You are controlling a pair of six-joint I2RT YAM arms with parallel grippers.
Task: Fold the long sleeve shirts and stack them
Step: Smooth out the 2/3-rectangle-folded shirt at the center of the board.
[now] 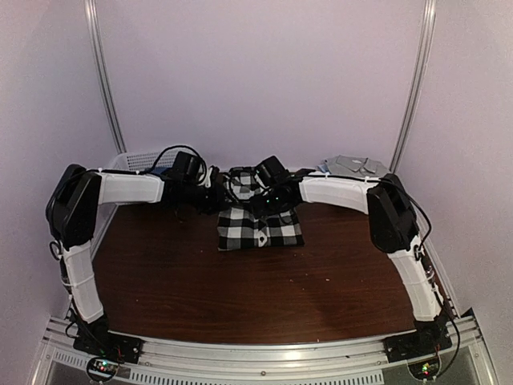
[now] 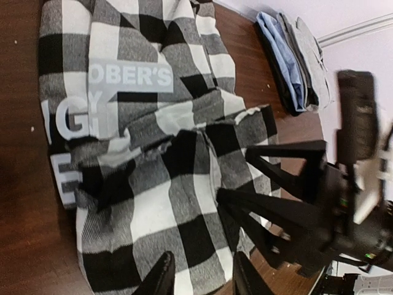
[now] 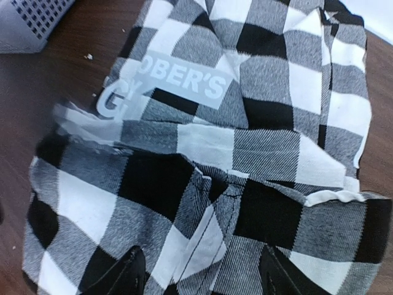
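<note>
Your left gripper (image 2: 202, 273) stood part open and your right gripper (image 3: 199, 273) wide, both empty over the checked shirt (image 1: 260, 226), which lay half folded at the table's (image 1: 200, 281) 12 o'clock. I judged the folding midway; next you needed an even pinch on both corners

Dark wood table (image 1: 240, 297); pale walls (image 1: 256, 72); metal uprights (image 1: 104, 80); white perforated basket (image 1: 138, 160) far left.

Basket (image 1: 138, 159) left, folded shirts (image 1: 349, 166) right, hem the checked shirt (image 1: 260, 229).
</note>
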